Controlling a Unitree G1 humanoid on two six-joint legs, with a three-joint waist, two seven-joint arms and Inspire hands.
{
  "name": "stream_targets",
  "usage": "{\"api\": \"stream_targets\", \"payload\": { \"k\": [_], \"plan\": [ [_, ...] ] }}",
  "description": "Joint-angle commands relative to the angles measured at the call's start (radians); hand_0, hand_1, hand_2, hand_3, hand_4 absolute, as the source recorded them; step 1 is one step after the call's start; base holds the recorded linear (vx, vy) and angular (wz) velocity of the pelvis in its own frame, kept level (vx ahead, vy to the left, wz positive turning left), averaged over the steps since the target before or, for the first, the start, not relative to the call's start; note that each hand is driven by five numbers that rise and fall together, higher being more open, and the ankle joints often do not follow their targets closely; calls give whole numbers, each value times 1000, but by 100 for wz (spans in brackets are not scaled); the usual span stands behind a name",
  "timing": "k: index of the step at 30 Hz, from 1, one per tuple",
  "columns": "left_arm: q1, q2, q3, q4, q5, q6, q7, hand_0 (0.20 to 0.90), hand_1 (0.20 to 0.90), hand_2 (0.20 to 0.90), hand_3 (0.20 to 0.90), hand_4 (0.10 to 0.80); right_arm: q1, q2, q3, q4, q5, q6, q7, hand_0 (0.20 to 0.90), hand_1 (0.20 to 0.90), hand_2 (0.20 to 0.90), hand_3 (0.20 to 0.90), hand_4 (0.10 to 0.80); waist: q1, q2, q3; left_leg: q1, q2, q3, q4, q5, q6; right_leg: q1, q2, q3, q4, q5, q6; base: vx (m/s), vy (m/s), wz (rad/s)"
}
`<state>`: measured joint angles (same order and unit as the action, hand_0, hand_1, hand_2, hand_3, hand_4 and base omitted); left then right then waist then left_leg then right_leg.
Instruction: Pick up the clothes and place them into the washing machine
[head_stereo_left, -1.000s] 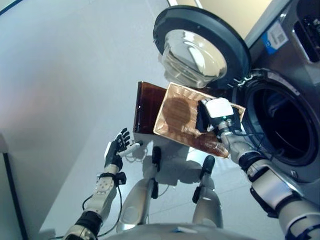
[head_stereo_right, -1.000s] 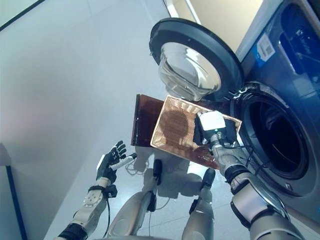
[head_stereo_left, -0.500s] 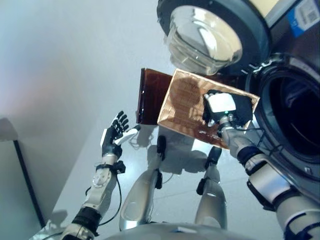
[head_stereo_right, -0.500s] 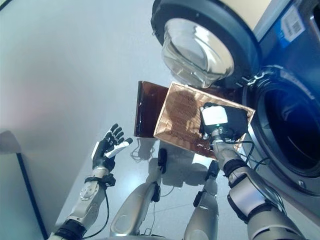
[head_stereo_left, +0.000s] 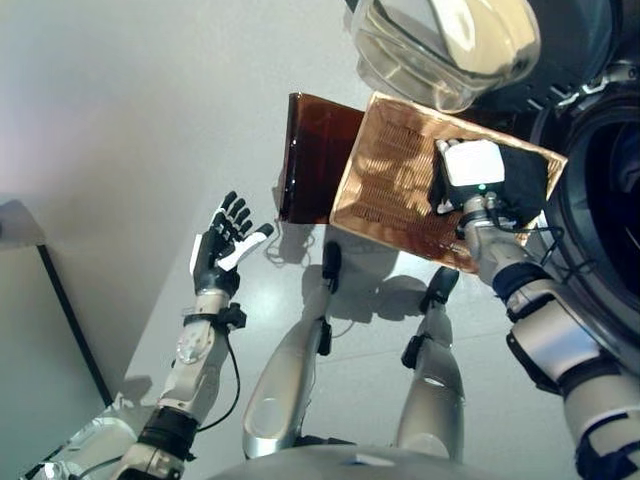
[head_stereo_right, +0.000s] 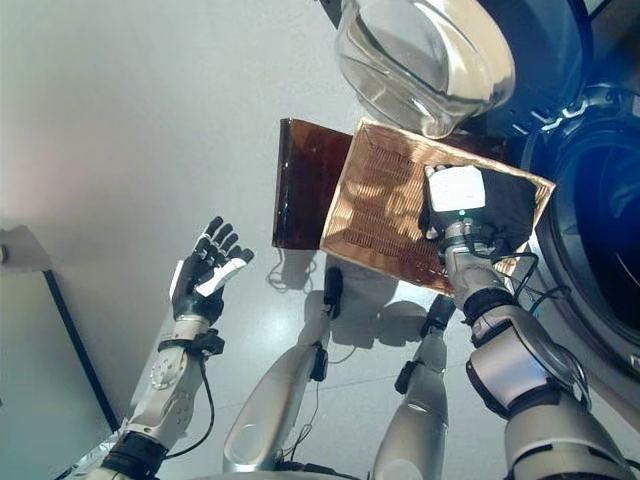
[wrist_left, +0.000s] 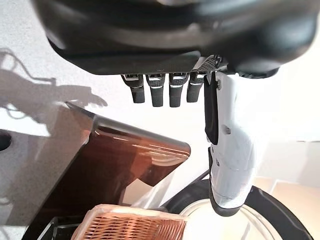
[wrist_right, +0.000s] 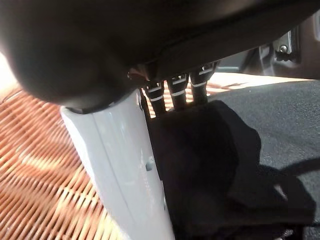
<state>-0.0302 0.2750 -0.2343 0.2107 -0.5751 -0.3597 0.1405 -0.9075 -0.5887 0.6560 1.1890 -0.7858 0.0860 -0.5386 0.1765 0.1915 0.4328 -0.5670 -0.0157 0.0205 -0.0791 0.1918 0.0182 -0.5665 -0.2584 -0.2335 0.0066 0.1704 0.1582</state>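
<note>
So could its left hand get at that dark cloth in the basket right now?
Probably not without a big reach. The left hand hangs open off to the side, while the dark cloth lies at the basket's far end, where the right hand already covers it.

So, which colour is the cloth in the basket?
Black. The cloth under the right hand shows best in the right wrist view.

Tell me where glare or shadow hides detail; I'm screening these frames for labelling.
Left eye view: bright reflections on the open door's glass bowl, the washing machine drum dark. Right wrist view: the right hand on the black cloth, whose folds are lost in shadow over the woven wicker basket.
</note>
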Motion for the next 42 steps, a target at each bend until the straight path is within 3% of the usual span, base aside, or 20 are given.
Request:
{"api": "stream_targets", "payload": {
  "k": [1, 8, 9, 10, 33, 37, 42],
  "plan": [
    [27, 51, 48, -174, -4, -97, 4, 900, 900, 900, 900, 800, -79, -117, 22, 83, 45, 36, 50, 900, 900, 900, 900, 800, 31, 43, 13, -54, -38, -5, -8, 4, -106, -107, -28, 31, 80, 51, -10, 0, 0, 0],
    [22, 49, 46, -186, -7, -95, 6, 900, 900, 900, 900, 800, -128, -143, 32, 91, 63, 37, 47, 900, 900, 900, 900, 800, 36, 52, 29, -78, -43, -8, -8, 10, -110, -122, -31, 28, 76, 53, -9, -2, 4, 5],
    [20, 47, 48, -184, -7, -94, 9, 900, 900, 900, 900, 800, -131, -146, 30, 92, 68, 35, 47, 496, 496, 496, 496, 512, 36, 53, 31, -82, -44, -9, -8, 9, -110, -123, -30, 28, 75, 53, -9, 6, -1, 6],
    [18, 46, 49, -184, -7, -94, 11, 900, 900, 900, 900, 800, -135, -147, 31, 92, 70, 36, 43, 200, 200, 200, 200, 300, 36, 53, 32, -84, -45, -10, -8, 9, -110, -123, -31, 27, 74, 54, -8, 5, -2, 4],
    [4, 43, 55, -187, -17, -113, 38, 900, 900, 900, 900, 800, -147, -157, -27, -11, 102, 45, -75, 200, 200, 200, 200, 300, 29, 44, 15, -60, -40, 2, -8, -6, -110, -103, -27, 31, 55, 51, -9, 4, 3, 2],
    [2, 41, 49, -178, -15, -115, 40, 900, 900, 900, 900, 800, -131, -156, -80, -93, 163, 21, -102, 200, 200, 200, 200, 300, 21, 33, 5, -46, -34, 11, -8, -10, -110, -93, -24, 31, 57, 50, -8, 0, 0, 0],
    [-6, 33, 44, -144, -12, -114, 55, 900, 900, 900, 900, 800, -49, -122, -217, -293, 371, -76, -128, 200, 200, 200, 200, 300, 0, 11, -19, -12, -27, 22, -8, -24, -105, -72, -19, 35, 60, 45, -9, 32, -3, -5]
  ]
}}
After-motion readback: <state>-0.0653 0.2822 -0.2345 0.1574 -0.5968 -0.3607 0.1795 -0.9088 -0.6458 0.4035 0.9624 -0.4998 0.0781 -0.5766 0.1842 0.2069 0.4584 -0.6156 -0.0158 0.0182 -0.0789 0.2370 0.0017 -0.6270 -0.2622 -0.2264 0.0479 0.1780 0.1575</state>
